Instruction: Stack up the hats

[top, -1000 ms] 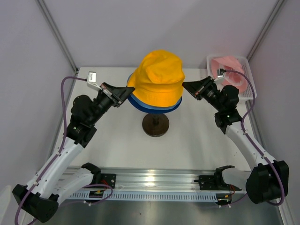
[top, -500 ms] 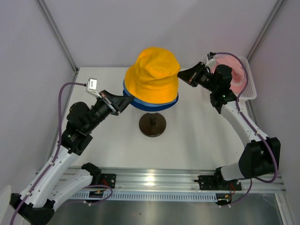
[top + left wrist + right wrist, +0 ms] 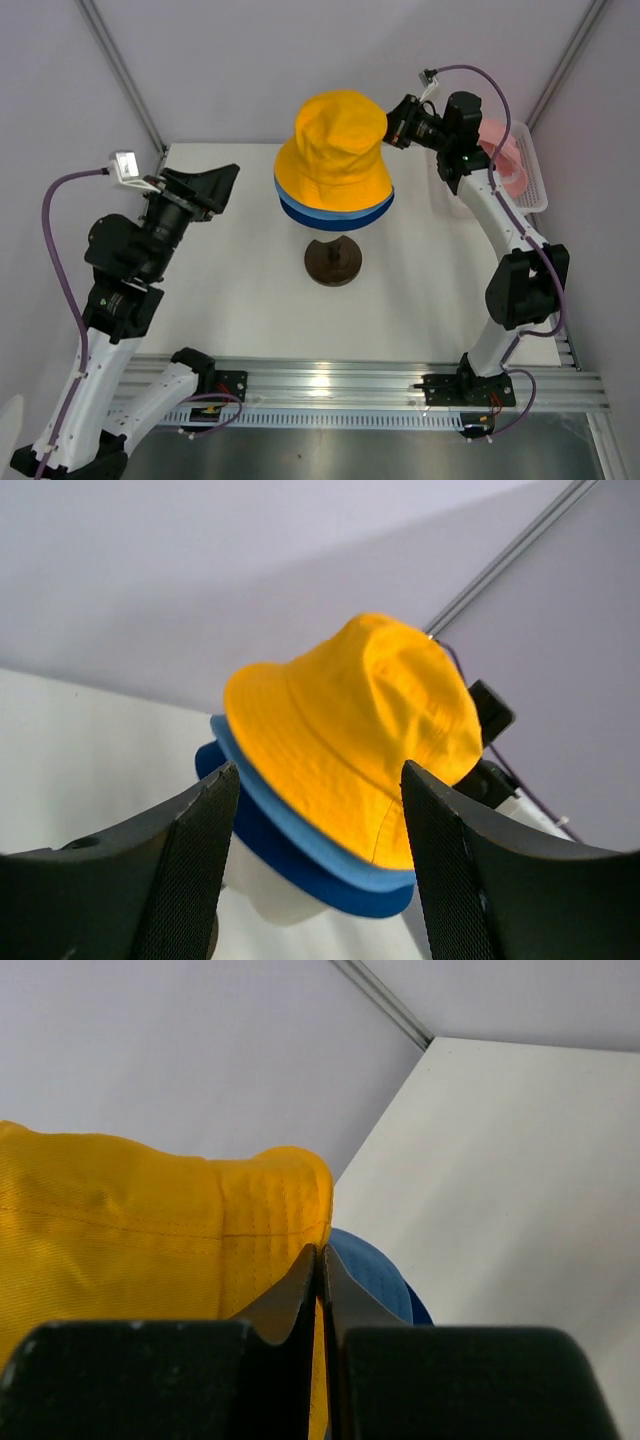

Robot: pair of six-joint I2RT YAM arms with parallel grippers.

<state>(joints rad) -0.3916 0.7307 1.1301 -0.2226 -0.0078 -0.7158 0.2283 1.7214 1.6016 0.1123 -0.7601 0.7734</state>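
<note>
Yellow hat [image 3: 335, 140] sits on top of the stack on the mannequin head [image 3: 282, 895], w/ the light blue hat [image 3: 335, 212] brim showing just under it and the dark blue hat [image 3: 337, 224] brim under that; the dark round base [image 3: 333, 262] stands on the table [image 3: 250, 290] below. Left gripper [image 3: 222, 183] is raised off to the left of the stack, apart from it, fingers [image 3: 190, 850] spread wide w/ nothing between them; the left wrist view shows the stack framed between the two. Right gripper [image 3: 392, 122] is up at the yellow hat's crown on the right side, fingers [image 3: 300, 1285] pressed together; can't tell whether any fabric is pinched. Pink hat [image 3: 500, 155] lies in the white basket [image 3: 535, 180] at the far right corner, behind the right arm.
</note>
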